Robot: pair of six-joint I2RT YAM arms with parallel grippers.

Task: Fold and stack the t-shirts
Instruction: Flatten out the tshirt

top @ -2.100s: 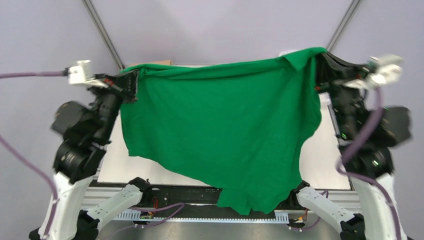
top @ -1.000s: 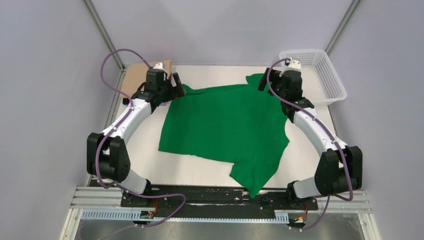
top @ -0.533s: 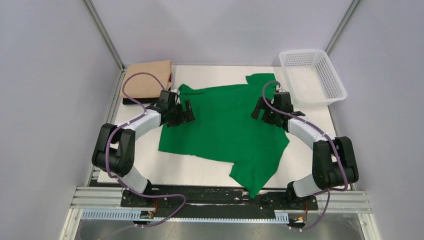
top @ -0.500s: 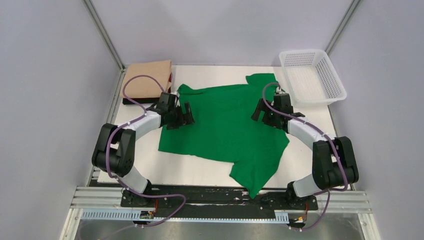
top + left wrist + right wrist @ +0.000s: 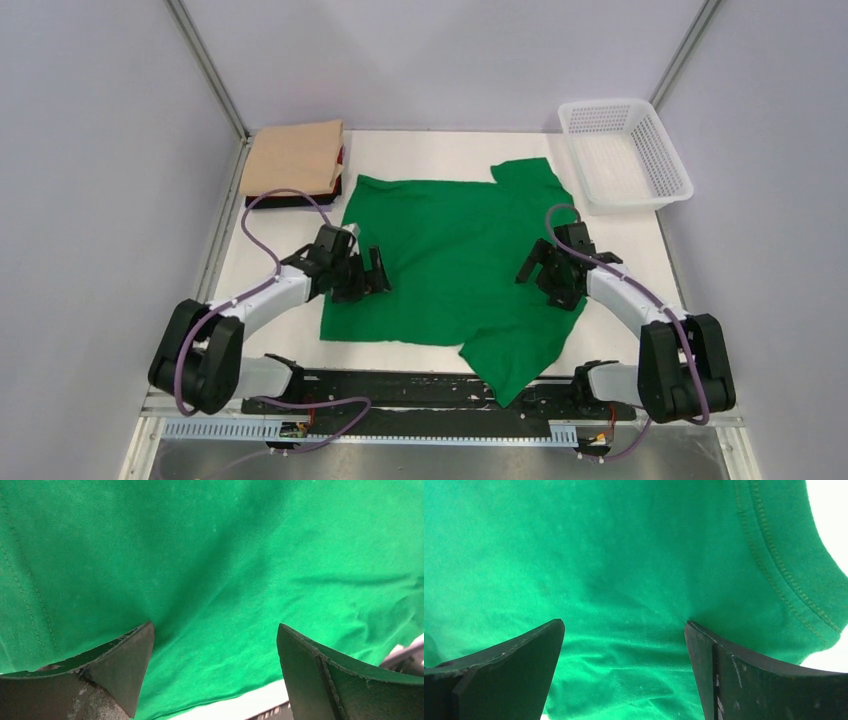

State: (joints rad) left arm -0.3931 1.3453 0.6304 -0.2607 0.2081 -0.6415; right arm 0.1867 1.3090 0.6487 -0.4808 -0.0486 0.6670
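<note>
A bright green t-shirt [image 5: 455,255] lies spread on the white table [image 5: 420,145], one corner hanging over the near edge. My left gripper [image 5: 366,272] stands open low over the shirt's left side, nothing between its fingers; its wrist view is filled with green cloth [image 5: 215,570]. My right gripper [image 5: 540,270] stands open over the shirt's right side near the neckline, also empty. A folded tan t-shirt [image 5: 295,157] rests on a folded black one [image 5: 275,201] at the back left corner.
A white mesh basket [image 5: 625,153] sits at the back right corner. Grey walls and slanted frame posts enclose the table. The metal rail [image 5: 400,425] with both arm bases runs along the near edge.
Two seconds ago both grippers held the green shirt up in the air; it now lies on the table. Both open grippers have since slid toward me over the cloth.
</note>
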